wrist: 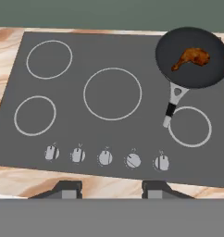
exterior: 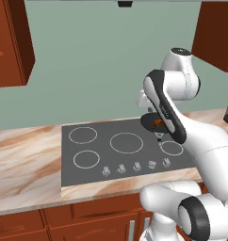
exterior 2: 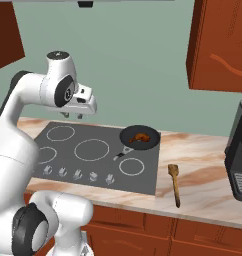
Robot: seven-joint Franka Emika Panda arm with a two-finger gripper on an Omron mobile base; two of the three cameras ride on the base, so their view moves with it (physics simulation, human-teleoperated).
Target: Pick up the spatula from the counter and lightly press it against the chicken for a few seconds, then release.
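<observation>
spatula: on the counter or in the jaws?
On the counter: the spatula lies flat right of the cooktop, nothing touching it. The gripper hangs above the cooktop, jaws apart and empty.

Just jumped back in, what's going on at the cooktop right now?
The white arm's two-finger gripper hangs open and empty above the dark grey cooktop. The wooden spatula lies untouched on the marbled counter, to the right of the cooktop. The browned chicken leg sits in the black frying pan at the cooktop's rear right corner. Nothing is picked up yet; grasping the spatula comes first.
</observation>
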